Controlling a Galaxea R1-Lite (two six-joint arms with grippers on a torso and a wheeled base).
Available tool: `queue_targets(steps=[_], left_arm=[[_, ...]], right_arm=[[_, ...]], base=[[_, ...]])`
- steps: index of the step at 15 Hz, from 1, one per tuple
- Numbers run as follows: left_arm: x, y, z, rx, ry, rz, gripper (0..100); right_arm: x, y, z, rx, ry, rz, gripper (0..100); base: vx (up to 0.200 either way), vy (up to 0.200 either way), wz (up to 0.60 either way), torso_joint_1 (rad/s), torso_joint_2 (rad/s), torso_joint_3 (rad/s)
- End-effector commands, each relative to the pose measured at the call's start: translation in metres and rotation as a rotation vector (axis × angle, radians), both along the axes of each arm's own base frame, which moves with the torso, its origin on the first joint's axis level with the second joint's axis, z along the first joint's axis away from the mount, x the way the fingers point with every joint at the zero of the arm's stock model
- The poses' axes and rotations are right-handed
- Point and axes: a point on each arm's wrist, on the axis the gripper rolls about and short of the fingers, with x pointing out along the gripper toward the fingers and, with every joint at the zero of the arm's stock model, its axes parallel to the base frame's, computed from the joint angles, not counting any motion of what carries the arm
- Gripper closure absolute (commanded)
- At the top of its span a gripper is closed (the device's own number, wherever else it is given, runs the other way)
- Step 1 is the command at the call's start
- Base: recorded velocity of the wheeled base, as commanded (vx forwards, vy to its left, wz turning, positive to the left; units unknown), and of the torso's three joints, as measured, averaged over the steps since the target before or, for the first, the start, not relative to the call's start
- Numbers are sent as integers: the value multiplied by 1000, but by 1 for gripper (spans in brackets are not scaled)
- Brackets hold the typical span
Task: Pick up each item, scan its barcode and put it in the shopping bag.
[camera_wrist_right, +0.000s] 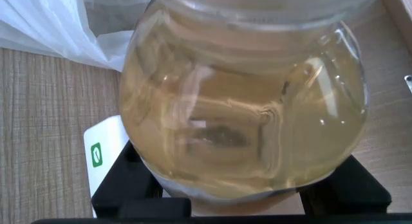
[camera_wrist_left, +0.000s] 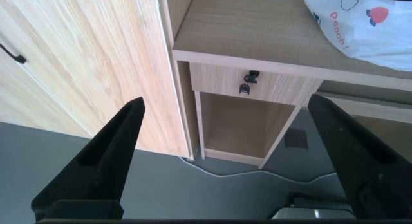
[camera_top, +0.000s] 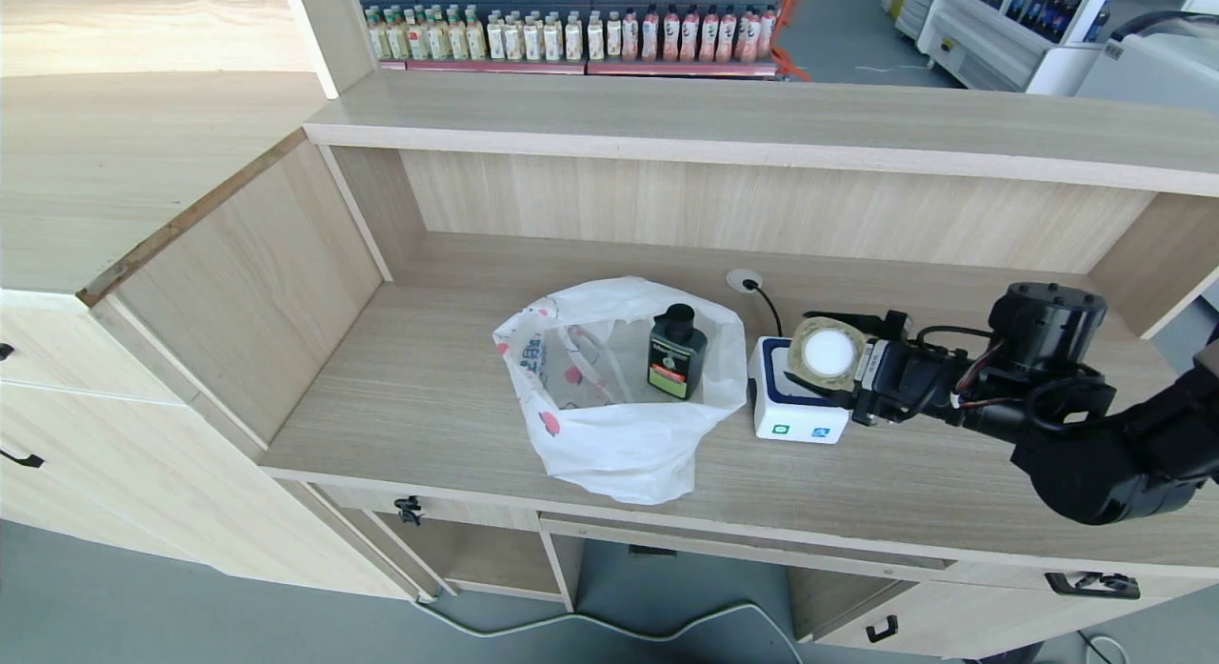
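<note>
Head view, right of centre: right gripper (camera_top: 817,352) clamping a white-lidded jar of amber liquid (camera_top: 830,354) should steadily turn its barcode toward the white box scanner (camera_top: 798,418) beneath.

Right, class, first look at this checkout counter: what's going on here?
The right claw holds a clear jar with a white lid over the white scanner on the wooden counter. Beside the scanner, the open shopping bag already has a dark bottle standing in it. The left claw hangs open, low in front of the counter, holding nothing.
</note>
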Motion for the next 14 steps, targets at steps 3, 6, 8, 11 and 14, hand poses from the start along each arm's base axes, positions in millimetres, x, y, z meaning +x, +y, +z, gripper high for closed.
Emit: queue_targets(steps=[3,6,8,11,14], left_arm=[[0,0,0,1,-1,1,0],[0,0,0,-1,-1,1,0],[0,0,0,-1,-1,1,0],[0,0,0,1,-1,1,0],[0,0,0,1,-1,1,0]], right_arm=[[5,1,-6,1,15,15,100],[6,1,-9,0,22,14,100],[6,1,-10,0,21,16,100],[5,1,-6,13,21,15,100],[-8,10,35,237,49,25,100]], base=[[0,0,0,0,0,0],[0,0,0,0,0,0],[0,0,0,0,0,0],[0,0,0,0,0,0],[0,0,0,0,0,0]])
